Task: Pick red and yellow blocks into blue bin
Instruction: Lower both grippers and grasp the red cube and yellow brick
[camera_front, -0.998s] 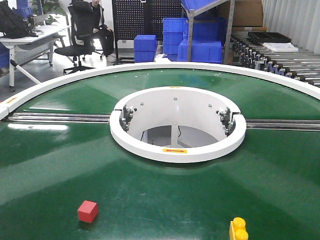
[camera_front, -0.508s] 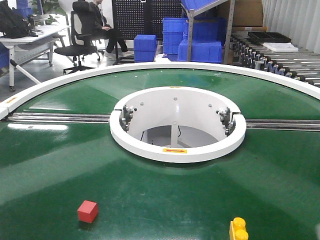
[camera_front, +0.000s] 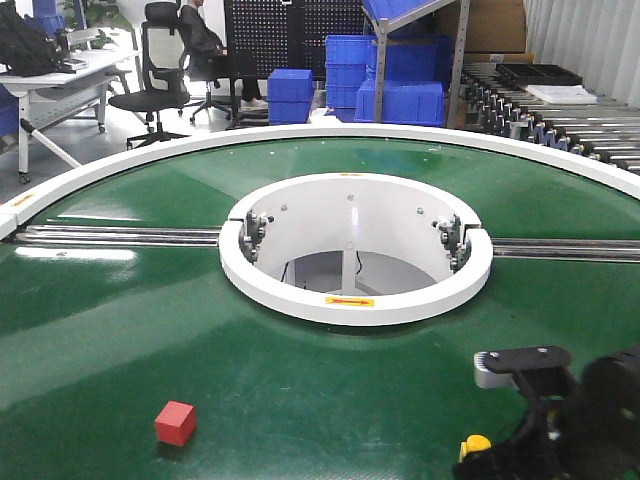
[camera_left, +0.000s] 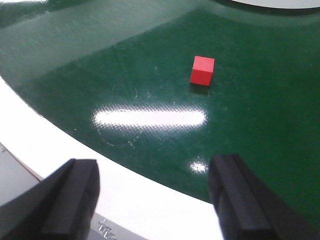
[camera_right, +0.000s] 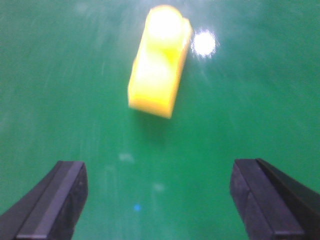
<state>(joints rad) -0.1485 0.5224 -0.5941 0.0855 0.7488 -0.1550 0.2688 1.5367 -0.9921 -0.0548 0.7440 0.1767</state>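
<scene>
Left gripper (camera_left: 156, 200) spread wide; right gripper (camera_right: 159, 200) likewise, angled downward

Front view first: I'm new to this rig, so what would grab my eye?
The big white ring sits at the centre of the green table. Then the red cube alone at lower left, and the yellow brick lying ahead of the open right gripper at lower right.

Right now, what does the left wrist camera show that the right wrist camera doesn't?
Only the left wrist view: the red cube and the white rim. Only the right wrist view: the yellow studded brick, blurred. Both: the green surface, and the left gripper and right gripper each open, holding nothing.
</scene>
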